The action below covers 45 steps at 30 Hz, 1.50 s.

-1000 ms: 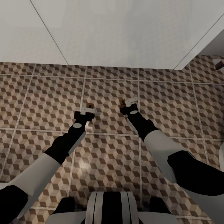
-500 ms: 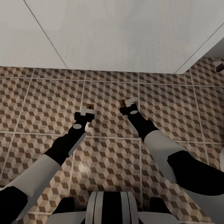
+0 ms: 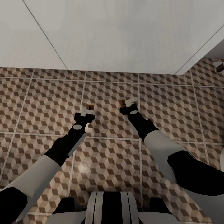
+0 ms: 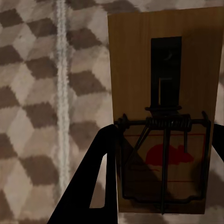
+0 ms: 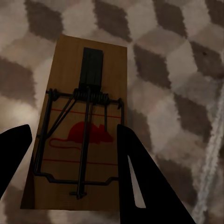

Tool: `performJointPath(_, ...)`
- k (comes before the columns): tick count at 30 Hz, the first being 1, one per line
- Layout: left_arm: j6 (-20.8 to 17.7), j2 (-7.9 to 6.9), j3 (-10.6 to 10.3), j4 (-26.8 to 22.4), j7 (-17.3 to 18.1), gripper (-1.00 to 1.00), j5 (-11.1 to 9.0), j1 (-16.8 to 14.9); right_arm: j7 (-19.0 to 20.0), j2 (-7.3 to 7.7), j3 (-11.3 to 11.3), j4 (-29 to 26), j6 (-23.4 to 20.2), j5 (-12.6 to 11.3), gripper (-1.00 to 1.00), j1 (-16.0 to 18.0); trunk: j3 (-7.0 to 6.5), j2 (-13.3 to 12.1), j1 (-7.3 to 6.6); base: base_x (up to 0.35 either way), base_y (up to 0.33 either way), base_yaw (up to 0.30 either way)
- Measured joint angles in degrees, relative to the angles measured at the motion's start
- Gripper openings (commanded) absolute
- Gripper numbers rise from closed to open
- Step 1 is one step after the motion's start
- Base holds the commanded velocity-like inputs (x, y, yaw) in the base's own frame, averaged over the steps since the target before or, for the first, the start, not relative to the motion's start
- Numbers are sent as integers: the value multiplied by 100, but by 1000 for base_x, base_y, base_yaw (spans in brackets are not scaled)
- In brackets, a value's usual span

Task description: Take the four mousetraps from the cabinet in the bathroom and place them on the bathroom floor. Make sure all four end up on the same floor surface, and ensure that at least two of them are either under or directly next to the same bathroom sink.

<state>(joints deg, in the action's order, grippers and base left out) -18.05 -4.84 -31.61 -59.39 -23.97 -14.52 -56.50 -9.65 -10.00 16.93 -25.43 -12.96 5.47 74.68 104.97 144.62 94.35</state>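
Both arms reach down over the cube-patterned bathroom floor (image 3: pixel 46 102). My left gripper (image 3: pixel 87 110) is shut on a brown wooden mousetrap (image 3: pixel 90 106), with its black fingers at the board's two long edges. In the left wrist view this gripper (image 4: pixel 165 136) and mousetrap (image 4: pixel 163 65) hang close above the tiles. My right gripper (image 3: pixel 130 104) is shut on a second mousetrap (image 3: pixel 123 102). The right wrist view shows that gripper (image 5: pixel 74 130) around the trap (image 5: pixel 100 60), red mouse print up. The cabinet is in view.
A white boxy unit (image 3: pixel 118 34) stands just beyond the grippers; I cannot tell whether it is the sink's vanity. A small brown flat thing (image 3: pixel 219 65) lies on the tiles at the right edge. Something white and curved (image 3: pixel 222 158) shows at the right.
The whole picture has slid down a little, so the camera moved. Both grippers keep their traps, and the left one has drawn back slightly toward me.
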Motion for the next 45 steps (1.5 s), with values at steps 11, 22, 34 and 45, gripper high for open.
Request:
performJointPath(11,0,-8,0,3,0,-100,4,21,-17,0,0,0,0,6,-100,0,0,0,1,56,0,0)
performJointPath(22,0,-9,0,-15,0,-100,6,22,-25,0,0,-8,-12,-5,-100,0,-11,0,1,2,0,-21)
performJointPath(34,-3,-9,0,-29,0,-100,4,30,-27,0,-1,-3,-8,-4,-100,0,-29,0,0,31,25,-50)
performJointPath(45,0,-9,0,-27,0,-100,8,58,-35,0,0,0,-8,4,-100,0,-30,0,1,78,61,-1)
